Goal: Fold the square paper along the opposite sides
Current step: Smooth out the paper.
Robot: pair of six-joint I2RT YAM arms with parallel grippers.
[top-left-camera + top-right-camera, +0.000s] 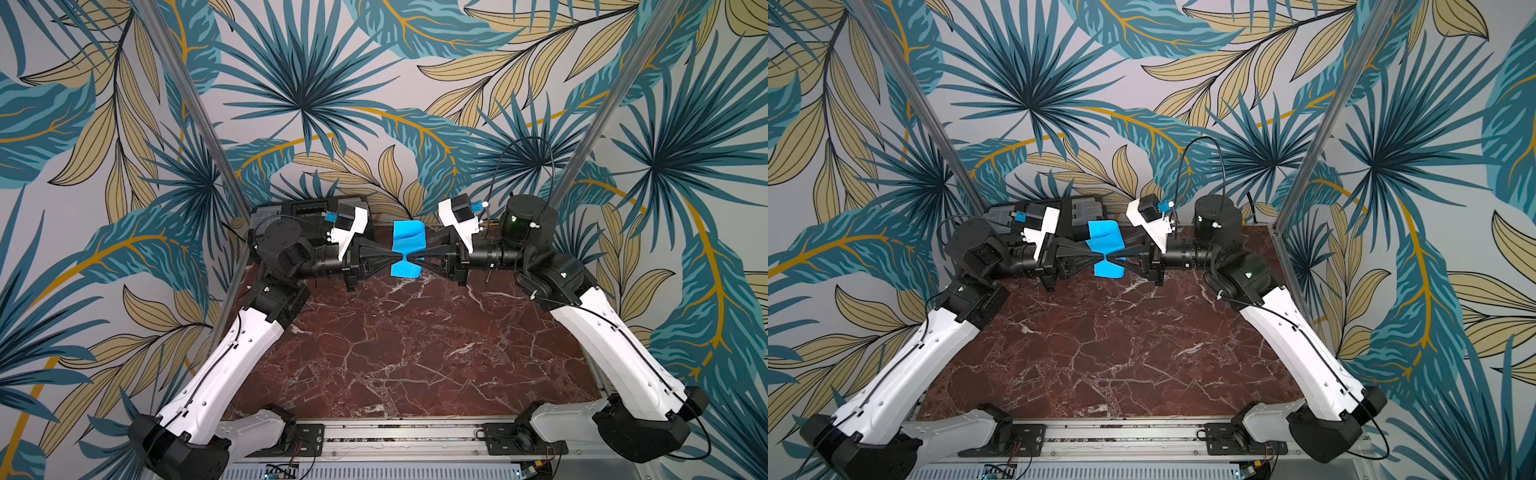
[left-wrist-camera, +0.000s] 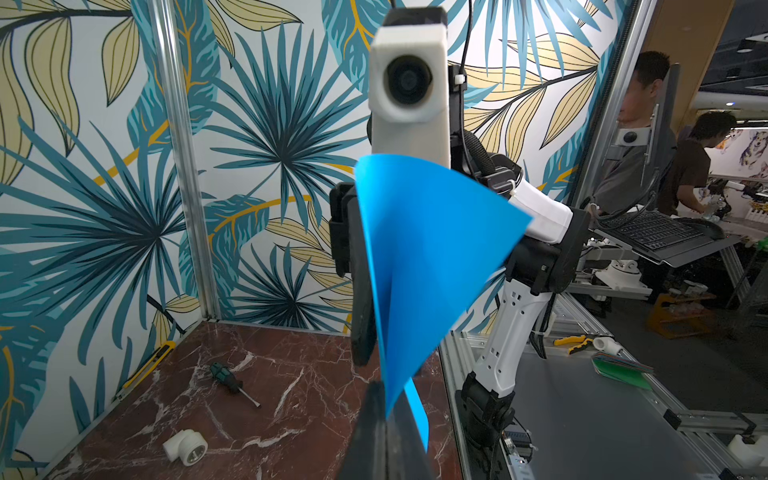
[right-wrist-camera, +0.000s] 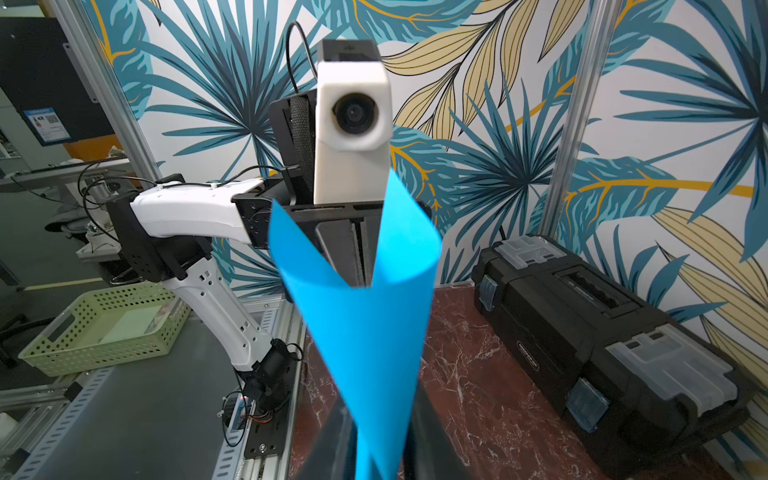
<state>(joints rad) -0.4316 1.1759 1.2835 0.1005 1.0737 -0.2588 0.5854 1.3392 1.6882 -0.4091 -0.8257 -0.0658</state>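
Item: the square paper (image 1: 409,241) is held clear of the surface (image 1: 395,353), above its far part, bowed and pinched at its waist. On one side the left tool (image 1: 398,258) is clamped on the sheet. Opposite, tips nearly meeting, the right tool (image 1: 417,259) has its fingers about the sheet. Whether they clamp it cannot be determined.

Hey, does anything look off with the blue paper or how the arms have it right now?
Yes. The square paper hangs in mid-air, twisted into a bow-tie shape rather than folded flat: the left gripper pinches its middle, and the right gripper meets it from the opposite side. A screwdriver also lies on the tabletop.
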